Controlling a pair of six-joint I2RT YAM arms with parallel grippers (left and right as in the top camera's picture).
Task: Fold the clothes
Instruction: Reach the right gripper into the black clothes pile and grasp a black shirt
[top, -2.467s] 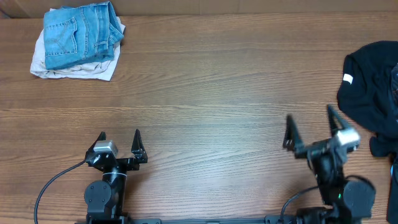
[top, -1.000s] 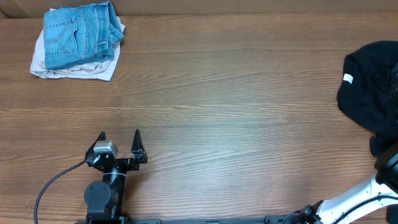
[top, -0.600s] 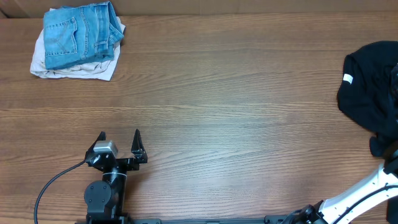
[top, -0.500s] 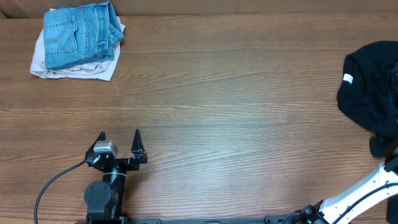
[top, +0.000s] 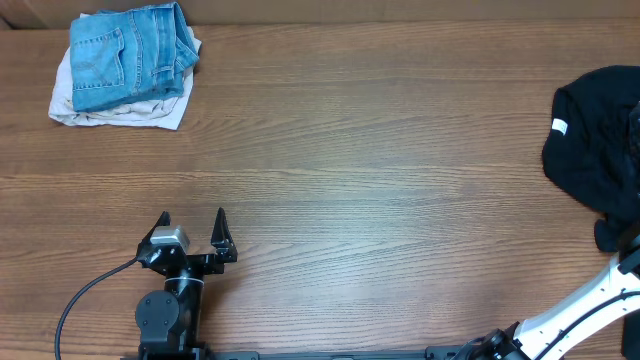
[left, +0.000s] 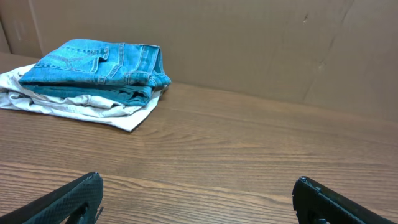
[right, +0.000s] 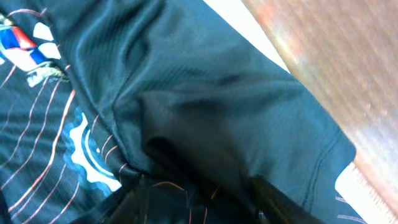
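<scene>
Your black jersey (top: 595, 150) lies bunched at the right edge of the tabletop (top: 380, 170), and the overhead view cuts part of it off. Between it and the folded jeans (top: 130, 58) in the far left corner there is only bare wood. Your left hand (top: 193, 216) stands released near the front edge. Your right hand (right: 199, 200) is close over the jersey cloth. Its fingers are dark and blurred, so I cannot tell if it grasps.

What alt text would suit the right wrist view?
A crumpled black jersey with thin orange lines fills the close-up, with the right gripper low against its folds. A strip of wooden table shows at top right.
</scene>
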